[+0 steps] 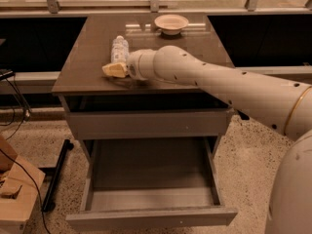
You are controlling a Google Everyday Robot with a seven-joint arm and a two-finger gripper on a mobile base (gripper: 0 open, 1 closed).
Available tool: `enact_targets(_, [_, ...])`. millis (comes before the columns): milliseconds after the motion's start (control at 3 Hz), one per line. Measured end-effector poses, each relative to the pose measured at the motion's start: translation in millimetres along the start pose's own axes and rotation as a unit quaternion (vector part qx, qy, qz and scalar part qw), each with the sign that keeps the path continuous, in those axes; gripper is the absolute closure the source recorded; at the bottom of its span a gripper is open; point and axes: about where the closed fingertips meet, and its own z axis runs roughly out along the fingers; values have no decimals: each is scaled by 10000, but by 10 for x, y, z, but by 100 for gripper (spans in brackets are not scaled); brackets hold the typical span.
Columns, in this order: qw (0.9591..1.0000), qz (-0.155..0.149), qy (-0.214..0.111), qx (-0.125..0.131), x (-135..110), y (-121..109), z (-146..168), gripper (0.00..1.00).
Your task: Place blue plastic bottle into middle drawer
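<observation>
Tool [114, 70] just before bottle [119, 48] atop cabinet [87, 57], bowl [171, 23] behind.

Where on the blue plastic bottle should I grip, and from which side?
Take the blue plastic bottle across its labelled middle, not the capped end. It seems to lie lengthways away from the camera, so come from its right side, where the gripper sits low over the cabinet top.
</observation>
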Motion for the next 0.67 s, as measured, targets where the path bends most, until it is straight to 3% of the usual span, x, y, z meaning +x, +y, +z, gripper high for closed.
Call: enact_targets(667, [9995,149,-17,283,-10,-201,-94,84])
